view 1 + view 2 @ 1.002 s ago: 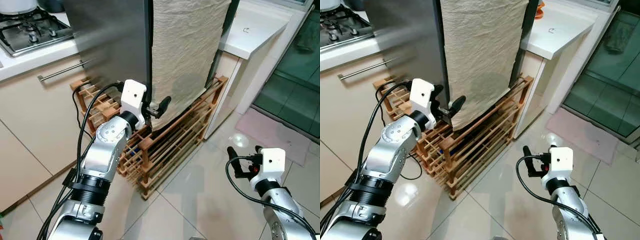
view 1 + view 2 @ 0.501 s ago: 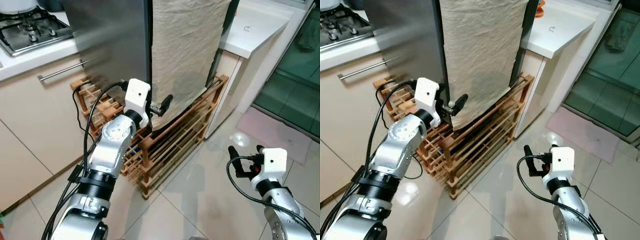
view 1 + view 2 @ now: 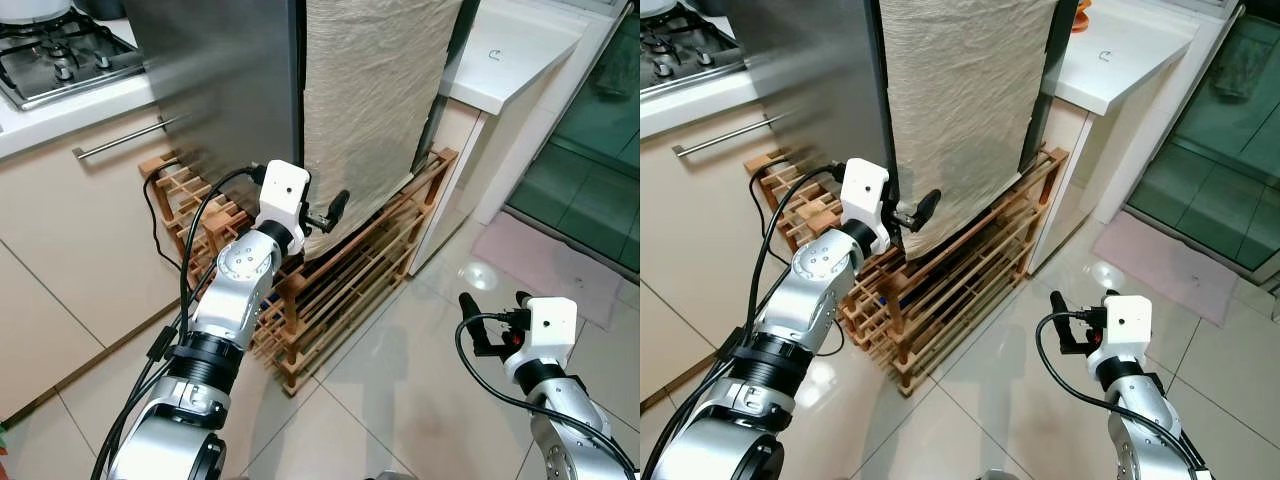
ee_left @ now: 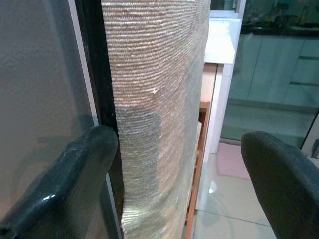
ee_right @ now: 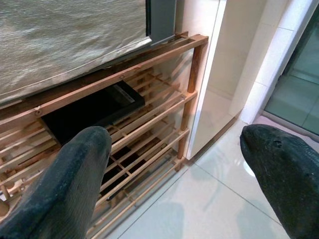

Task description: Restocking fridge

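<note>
The fridge point(image 3: 220, 90) has a stainless steel side, and a beige cloth point(image 3: 370, 100) hangs over its door. My left gripper point(image 3: 318, 213) is open at the lower part of the door's edge. In the left wrist view one fingertip point(image 4: 75, 179) lies against the steel side and the other point(image 4: 284, 184) is out to the right of the cloth. The dark seam between side and door runs between them. My right gripper point(image 3: 490, 312) hangs low over the tiled floor, open and holding nothing. It faces the wooden rack point(image 5: 149, 89).
A slatted wooden rack point(image 3: 350, 280) stands under the fridge, with a flat black object point(image 5: 94, 107) on a shelf. A hob point(image 3: 60, 55) and a drawer handle point(image 3: 120, 140) are at left, a white counter point(image 3: 510, 55) at right. A black cable point(image 3: 160, 230) trails by the rack; a pink mat point(image 3: 550, 265) lies far right.
My left arm has reached further forward and right, bringing its gripper closer against the door's edge. The right arm has hardly moved.
</note>
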{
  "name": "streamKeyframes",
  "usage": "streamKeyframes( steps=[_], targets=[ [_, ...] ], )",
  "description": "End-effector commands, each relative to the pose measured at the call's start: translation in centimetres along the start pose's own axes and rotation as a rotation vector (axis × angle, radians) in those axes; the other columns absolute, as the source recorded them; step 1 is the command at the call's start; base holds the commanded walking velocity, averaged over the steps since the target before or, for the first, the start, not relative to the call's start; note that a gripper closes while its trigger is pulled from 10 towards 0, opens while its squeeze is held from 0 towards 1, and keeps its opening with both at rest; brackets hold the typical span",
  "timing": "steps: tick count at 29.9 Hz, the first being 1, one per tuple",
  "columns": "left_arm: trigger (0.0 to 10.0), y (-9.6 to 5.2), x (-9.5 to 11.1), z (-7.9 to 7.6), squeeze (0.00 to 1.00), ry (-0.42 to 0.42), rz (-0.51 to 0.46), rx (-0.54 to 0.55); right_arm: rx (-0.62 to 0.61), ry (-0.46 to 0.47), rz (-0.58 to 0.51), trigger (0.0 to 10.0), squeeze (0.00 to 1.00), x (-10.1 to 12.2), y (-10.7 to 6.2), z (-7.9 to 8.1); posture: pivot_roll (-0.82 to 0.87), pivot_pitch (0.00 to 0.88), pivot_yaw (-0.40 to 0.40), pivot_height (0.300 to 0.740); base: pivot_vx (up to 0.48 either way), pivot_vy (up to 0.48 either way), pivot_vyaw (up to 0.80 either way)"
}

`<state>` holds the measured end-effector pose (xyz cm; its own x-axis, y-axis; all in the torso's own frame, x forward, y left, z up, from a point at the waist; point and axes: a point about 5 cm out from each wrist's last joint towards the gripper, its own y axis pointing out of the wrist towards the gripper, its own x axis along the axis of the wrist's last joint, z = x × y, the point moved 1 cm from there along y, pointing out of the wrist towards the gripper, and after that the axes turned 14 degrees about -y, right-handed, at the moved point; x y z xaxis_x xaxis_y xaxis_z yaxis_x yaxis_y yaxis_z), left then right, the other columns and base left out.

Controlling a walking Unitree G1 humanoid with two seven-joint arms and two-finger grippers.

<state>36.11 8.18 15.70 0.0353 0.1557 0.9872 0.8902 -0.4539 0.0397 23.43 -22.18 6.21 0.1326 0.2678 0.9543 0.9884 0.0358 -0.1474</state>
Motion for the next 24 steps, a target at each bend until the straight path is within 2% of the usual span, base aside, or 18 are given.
streamKeyframes(
  steps=[1, 5, 10, 17, 24],
  targets=[
    [10.0, 0.3, 0.1, 0.0, 0.00, 0.013, -0.001, 0.010, -0.010, -0.008, 0.004, 10.0, 0.00, -0.2, -0.3, -0.5, -0.06, 0.040, -0.028, 0.740, 0.000, 0.000, 0.00],
    [10.0, 0.4, -0.2, 0.2, 0.00, 0.019, 0.002, 0.027, -0.008, -0.008, 0.004, 10.0, 0.00, -0.2, -0.2, -0.4, -0.06, 0.036, -0.027, 0.740, 0.000, 0.000, 0.00],
    [10.0, 0.7, -0.8, -0.9, 0.00, 0.016, 0.025, -0.004, -0.006, -0.008, 0.001, 10.0, 0.00, -0.1, 0.0, -0.3, -0.06, 0.031, -0.027, 0.740, 0.000, 0.000, 0.00],
    [10.0, 1.2, -2.3, -4.2, 0.00, -0.003, 0.078, -0.091, 0.003, -0.005, -0.003, 10.0, 0.00, 0.0, 0.2, 0.0, -0.06, 0.025, -0.024, 0.740, 0.000, 0.000, 0.00],
    [10.0, 1.4, -2.7, -6.2, 0.00, -0.025, 0.080, -0.143, 0.018, -0.002, 0.013, 10.0, 0.00, -0.4, 0.0, 0.5, -0.06, 0.031, -0.023, 0.740, 0.000, 0.000, 0.00]
  ],
)
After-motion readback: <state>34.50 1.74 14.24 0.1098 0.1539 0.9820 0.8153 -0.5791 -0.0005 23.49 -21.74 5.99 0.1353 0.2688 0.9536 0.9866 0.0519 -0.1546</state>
